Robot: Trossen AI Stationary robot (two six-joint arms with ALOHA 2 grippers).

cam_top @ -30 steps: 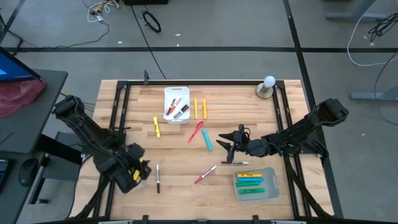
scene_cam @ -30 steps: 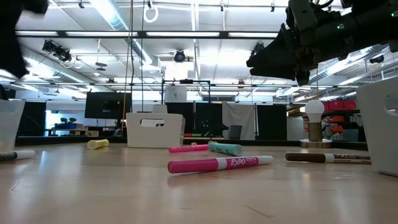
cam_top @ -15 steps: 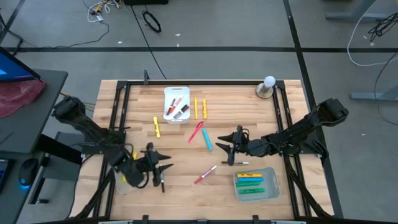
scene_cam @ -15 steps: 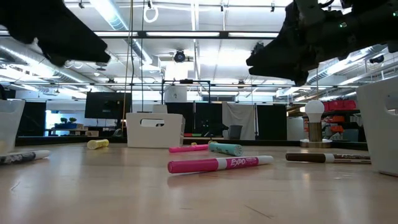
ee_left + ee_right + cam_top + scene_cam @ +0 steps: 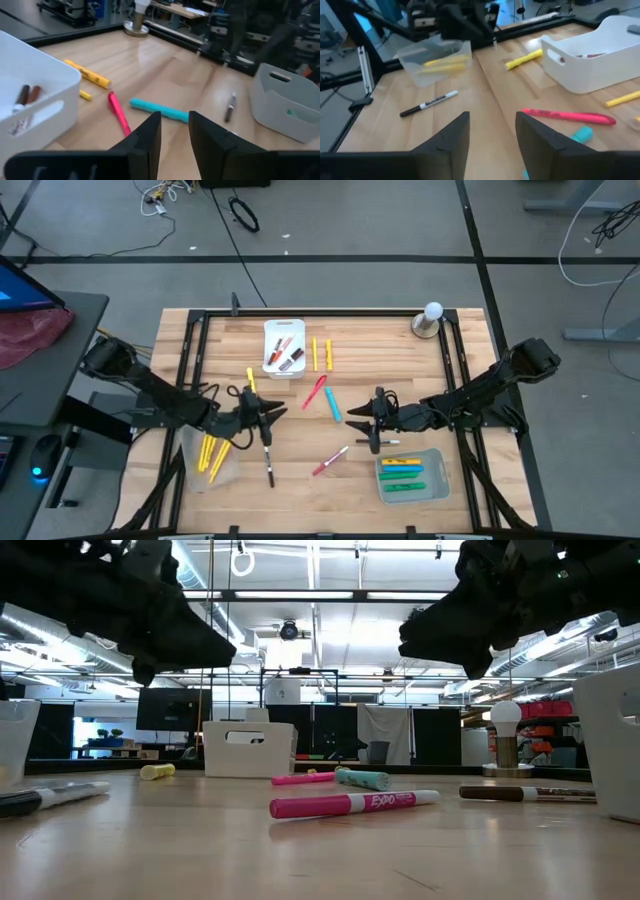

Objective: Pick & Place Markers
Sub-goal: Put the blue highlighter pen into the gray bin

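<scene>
Loose markers lie flat on the wooden table: a yellow one [image 5: 251, 383], two yellow ones [image 5: 321, 353], a pink one [image 5: 315, 392], a light blue one [image 5: 332, 405], a pink-and-white one [image 5: 330, 461], a dark-and-white one [image 5: 268, 461] and a dark one [image 5: 388, 442]. My left gripper [image 5: 268, 420] [image 5: 175, 117] hangs open above the table left of centre, holding nothing. My right gripper [image 5: 358, 426] [image 5: 492, 117] hangs open right of centre, above the dark marker, also holding nothing. In the low view both grippers [image 5: 170, 630] [image 5: 450, 635] are well above the tabletop.
A white tray [image 5: 284, 347] at the far side holds red and dark markers. A clear tray [image 5: 212, 457] near the left edge holds yellow markers. A grey tray [image 5: 411, 476] at near right holds yellow and green ones. A lamp-like knob [image 5: 430, 320] stands at the far right corner.
My left gripper has swung from over the clear tray at the near left toward the table's middle and far side, uncovering the tray with its yellow markers. The dark-and-white marker beside that tray has slid a little to the right.
</scene>
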